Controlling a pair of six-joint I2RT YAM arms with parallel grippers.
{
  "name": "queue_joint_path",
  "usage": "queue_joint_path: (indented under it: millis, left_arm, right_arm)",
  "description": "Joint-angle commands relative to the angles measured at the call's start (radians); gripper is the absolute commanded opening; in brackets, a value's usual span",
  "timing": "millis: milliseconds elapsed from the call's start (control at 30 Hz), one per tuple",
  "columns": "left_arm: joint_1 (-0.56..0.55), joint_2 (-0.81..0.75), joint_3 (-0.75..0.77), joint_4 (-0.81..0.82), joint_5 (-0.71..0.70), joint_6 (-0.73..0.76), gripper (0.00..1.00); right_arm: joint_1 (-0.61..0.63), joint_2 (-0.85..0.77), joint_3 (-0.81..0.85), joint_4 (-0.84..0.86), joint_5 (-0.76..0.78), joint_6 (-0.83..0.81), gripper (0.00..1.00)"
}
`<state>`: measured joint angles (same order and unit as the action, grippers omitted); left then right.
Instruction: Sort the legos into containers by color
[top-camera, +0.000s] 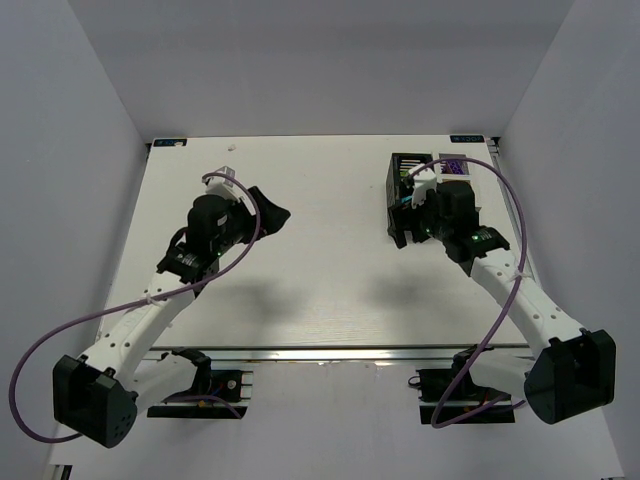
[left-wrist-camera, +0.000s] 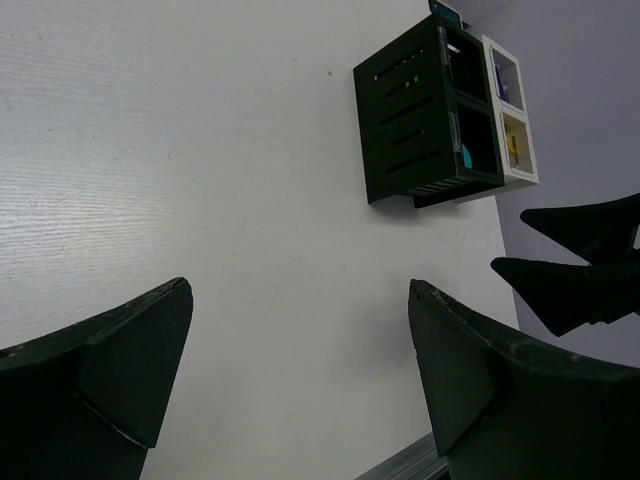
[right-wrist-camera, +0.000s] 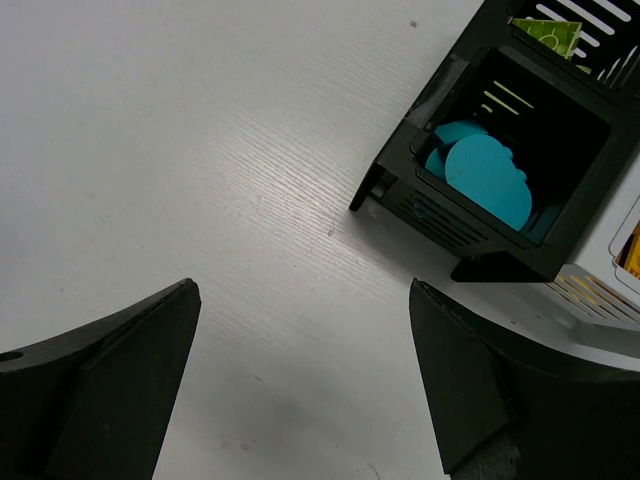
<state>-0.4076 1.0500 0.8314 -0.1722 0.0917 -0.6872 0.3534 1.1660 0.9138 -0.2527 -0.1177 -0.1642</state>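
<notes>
The black bin (top-camera: 403, 172) stands at the back right, joined to the white tray (top-camera: 468, 170). In the right wrist view the bin (right-wrist-camera: 575, 195) holds several teal bricks (right-wrist-camera: 485, 175) in one compartment and a lime green brick (right-wrist-camera: 548, 35) in the one behind. The left wrist view shows a purple brick (left-wrist-camera: 499, 84) and a yellow one (left-wrist-camera: 512, 148) in the white tray (left-wrist-camera: 522, 112). My right gripper (top-camera: 404, 232) is open and empty, just in front of the bin. My left gripper (top-camera: 274, 212) is open and empty over the table's left-middle. No loose brick shows on the table.
The white table (top-camera: 330, 290) has a metal rail along its near edge (top-camera: 340, 354). Grey walls enclose it at the left, right and back. The right gripper's fingertips (left-wrist-camera: 560, 262) show at the right edge of the left wrist view.
</notes>
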Motion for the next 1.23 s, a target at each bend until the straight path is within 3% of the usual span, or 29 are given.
queue_joint_path:
  millis: [0, 1200]
  left_arm:
    - [0.006, -0.045, 0.023, 0.005, -0.015, 0.020, 0.98]
    - [0.006, -0.079, -0.008, 0.030, -0.029, 0.006, 0.98]
  right_arm:
    - [-0.008, -0.008, 0.037, 0.049, 0.016, 0.032, 0.89]
    - [-0.013, -0.052, -0.030, 0.105, -0.025, 0.046, 0.89]
